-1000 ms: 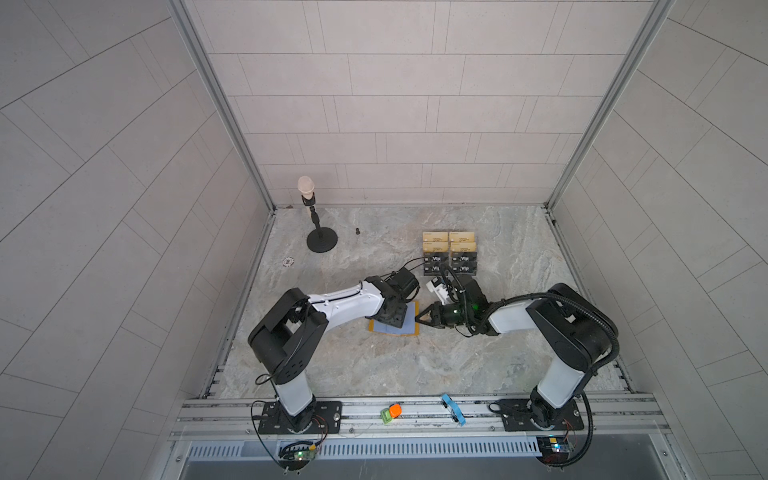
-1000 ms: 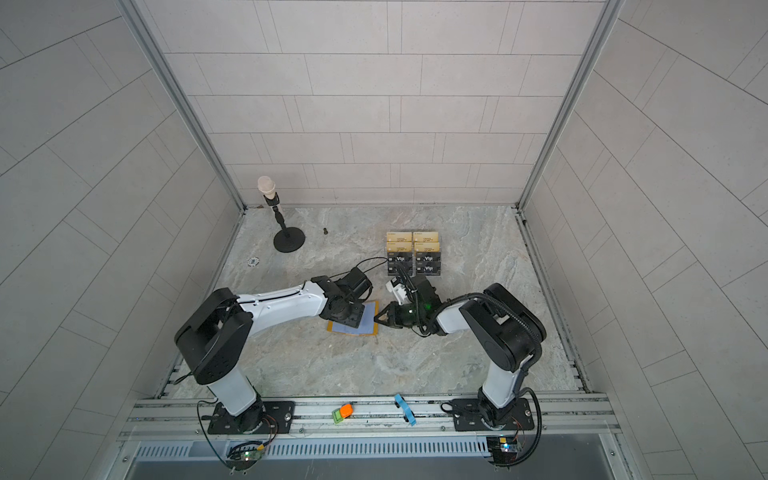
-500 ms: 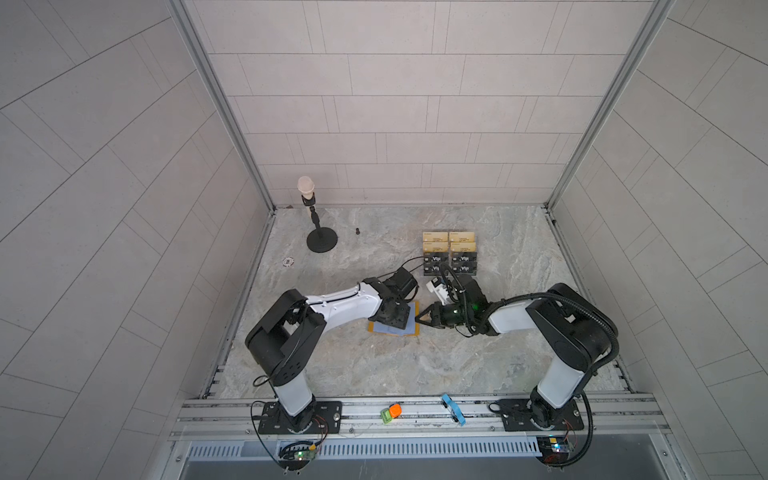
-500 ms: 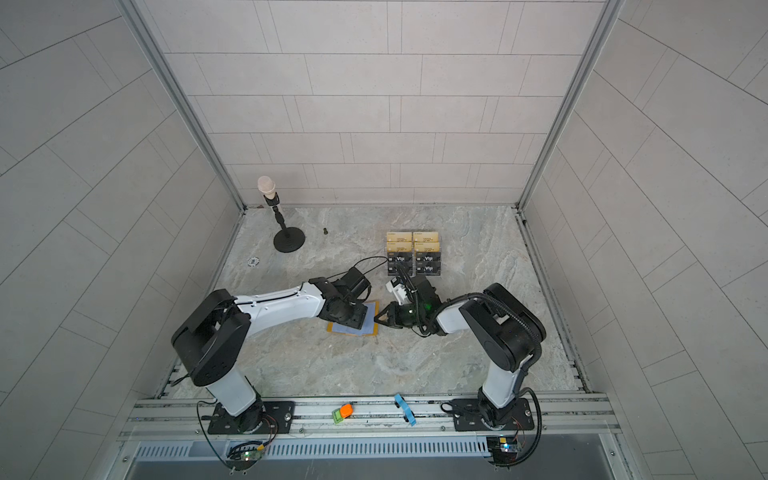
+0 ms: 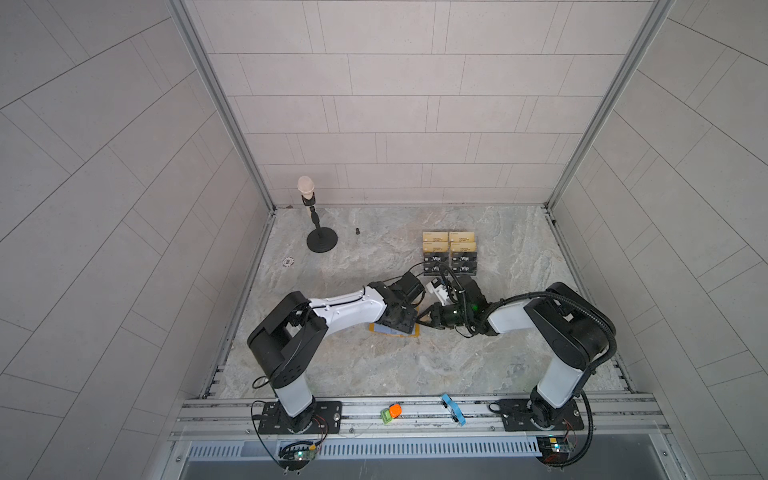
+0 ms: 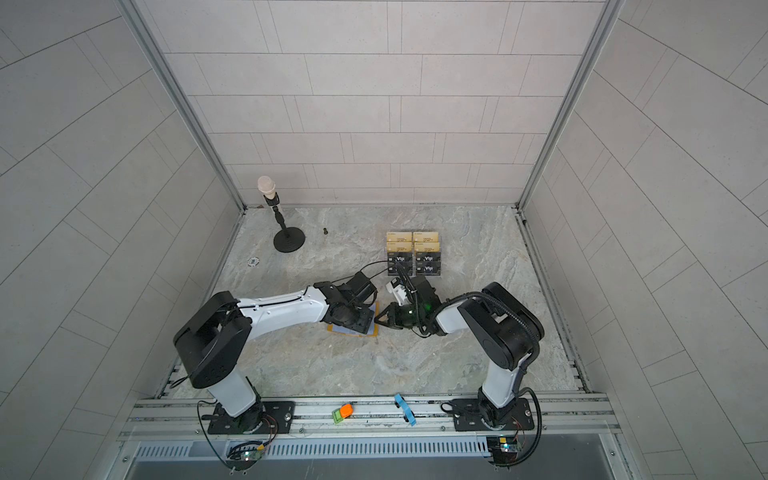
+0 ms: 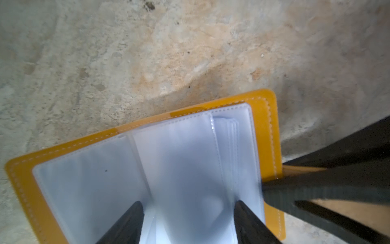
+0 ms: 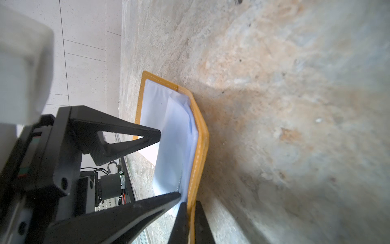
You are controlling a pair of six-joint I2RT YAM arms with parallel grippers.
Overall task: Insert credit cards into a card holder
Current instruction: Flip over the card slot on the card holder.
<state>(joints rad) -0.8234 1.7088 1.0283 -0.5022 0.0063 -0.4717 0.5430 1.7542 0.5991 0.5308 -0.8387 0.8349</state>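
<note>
The card holder [image 5: 390, 331] [image 6: 332, 328] lies open on the table, its mustard cover [image 7: 264, 126] [image 8: 203, 137] framing clear sleeves. My left gripper [image 7: 187, 206] [image 5: 401, 322] [image 6: 357, 322] is open, and its fingertips [image 8: 147, 135] rest on the sleeves. My right gripper [image 8: 191, 209] [image 5: 420, 320] [image 6: 379, 320] is shut on the card holder's cover edge and lifts that flap; its fingers [image 7: 316, 186] show in the left wrist view. The black Vip credit cards [image 5: 451, 264] [image 6: 413, 264] stand in a clear stand behind both grippers. Neither gripper holds a card.
Gold cards [image 5: 449, 241] fill the stand's rear tiers. A microphone stand [image 5: 318, 239] stands at the back left, with a small black screw [image 5: 356, 231] and a white disc [image 5: 287, 261] near it. An orange-green piece [image 5: 391, 412] and a blue piece [image 5: 453, 409] lie on the front rail.
The left arm's elbow has shifted slightly leftward. Both grippers stay at the card holder, and the right keeps its hold on the cover.
</note>
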